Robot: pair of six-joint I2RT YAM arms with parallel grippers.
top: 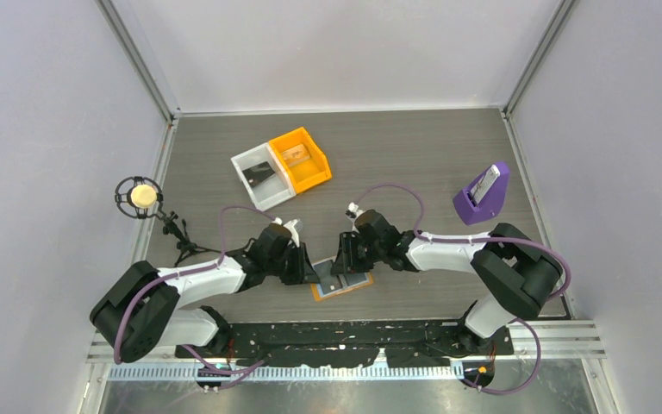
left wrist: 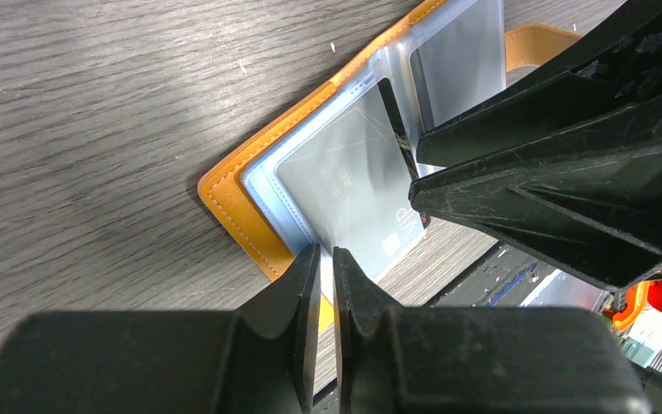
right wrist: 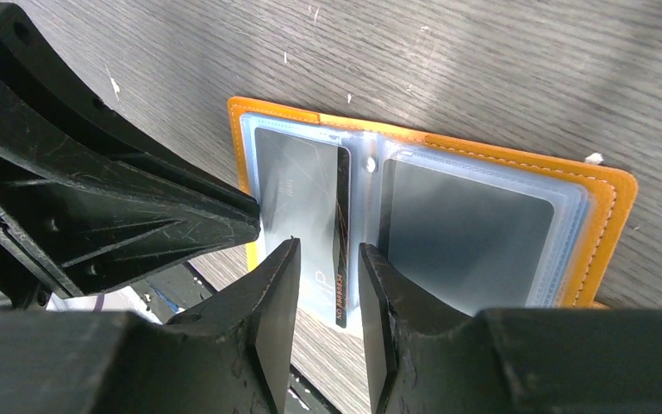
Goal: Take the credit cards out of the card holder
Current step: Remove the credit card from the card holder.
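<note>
The orange card holder (top: 358, 285) lies open on the table between both arms, its clear pockets up. In the right wrist view a grey card (right wrist: 297, 194) with a dark edge pokes out past the near rim of the holder (right wrist: 608, 198). Another grey card (right wrist: 465, 233) sits in the other pocket. My right gripper (right wrist: 329, 259) is open, its fingers either side of the first card's dark edge. My left gripper (left wrist: 327, 259) is shut on the pocket edge of the holder (left wrist: 233, 207), near the corner. The right gripper (left wrist: 414, 172) hovers over the card (left wrist: 345, 190).
An orange bin (top: 300, 159) and a white bin (top: 260, 172) stand side by side at the back. A purple wedge stand (top: 483, 194) is at the right. A small tripod with a round head (top: 142, 197) is at the left. The black base plate (top: 353, 332) borders the near edge.
</note>
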